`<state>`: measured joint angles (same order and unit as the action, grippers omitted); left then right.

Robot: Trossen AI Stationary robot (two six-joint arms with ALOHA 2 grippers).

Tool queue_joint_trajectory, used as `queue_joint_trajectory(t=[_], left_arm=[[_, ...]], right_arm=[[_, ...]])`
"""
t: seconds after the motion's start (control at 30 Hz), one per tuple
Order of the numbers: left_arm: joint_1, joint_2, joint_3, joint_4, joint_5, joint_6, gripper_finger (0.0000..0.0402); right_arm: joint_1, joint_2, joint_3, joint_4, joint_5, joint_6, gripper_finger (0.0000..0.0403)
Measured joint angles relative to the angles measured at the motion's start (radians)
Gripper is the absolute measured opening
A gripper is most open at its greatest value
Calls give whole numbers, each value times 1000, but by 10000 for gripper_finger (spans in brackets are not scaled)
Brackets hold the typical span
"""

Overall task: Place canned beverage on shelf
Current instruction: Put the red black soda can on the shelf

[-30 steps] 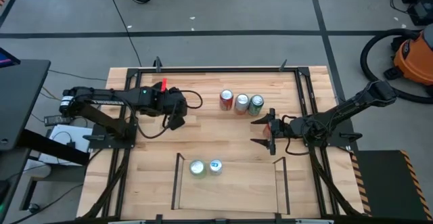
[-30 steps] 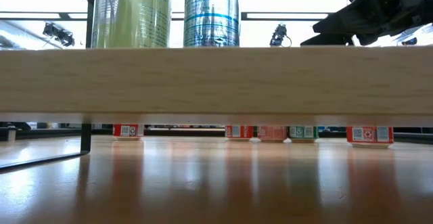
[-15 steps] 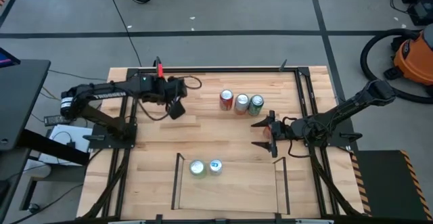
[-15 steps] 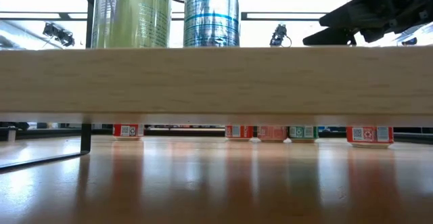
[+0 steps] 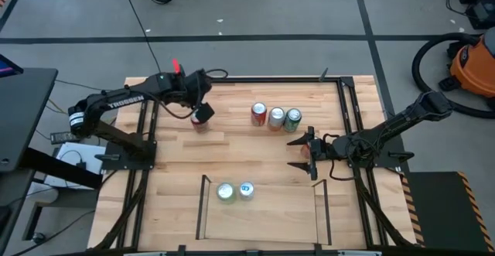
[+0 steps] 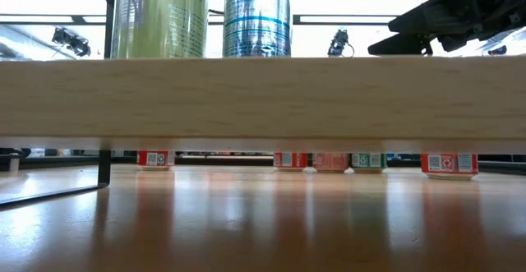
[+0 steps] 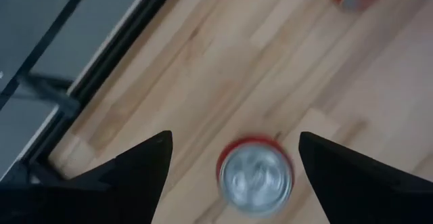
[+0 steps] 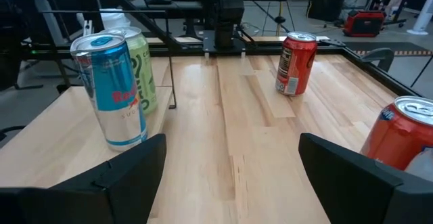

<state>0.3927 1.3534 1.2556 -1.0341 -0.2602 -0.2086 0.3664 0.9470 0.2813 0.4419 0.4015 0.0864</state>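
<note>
A red can stands upright on the table near its far left. My left gripper hangs open above it, one finger on each side of the can's top in the left wrist view, touching nothing. Three more cans, red, silver and green, stand in a row at the far middle. The shelf stands at the near middle, with a green can and a blue can on its wood floor. My right gripper waits open and empty beyond the shelf's far right corner.
A black metal frame borders the tabletop. The shelf's thin rods rise at its sides. Bare wood lies between the row of cans and the shelf. In the low view the shelf's wood floor spans the picture.
My left gripper has gone toward the table's far edge and now stands over the lone red can. The cans and the shelf have not moved.
</note>
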Motion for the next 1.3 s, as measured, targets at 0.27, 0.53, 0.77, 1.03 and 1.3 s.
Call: queue_joint_trajectory(t=[0.27, 0.53, 0.77, 1.03, 1.3], left_arm=[[-60, -13, -122, 130, -13, 64, 332], [-59, -52, -143, 119, -12, 42, 332], [-53, -52, -130, 101, -10, 17, 339], [-52, -28, -177, 95, 4, -24, 395], [-27, -17, -263, 141, 21, -21, 392]], right_arm=[[0, 0, 0, 9, 4, -2, 348], [0, 0, 0, 15, 10, -3, 348], [0, 0, -1, 15, 16, -2, 348], [0, 0, -1, 13, 16, -8, 348], [0, 0, 0, 20, 8, -8, 348]])
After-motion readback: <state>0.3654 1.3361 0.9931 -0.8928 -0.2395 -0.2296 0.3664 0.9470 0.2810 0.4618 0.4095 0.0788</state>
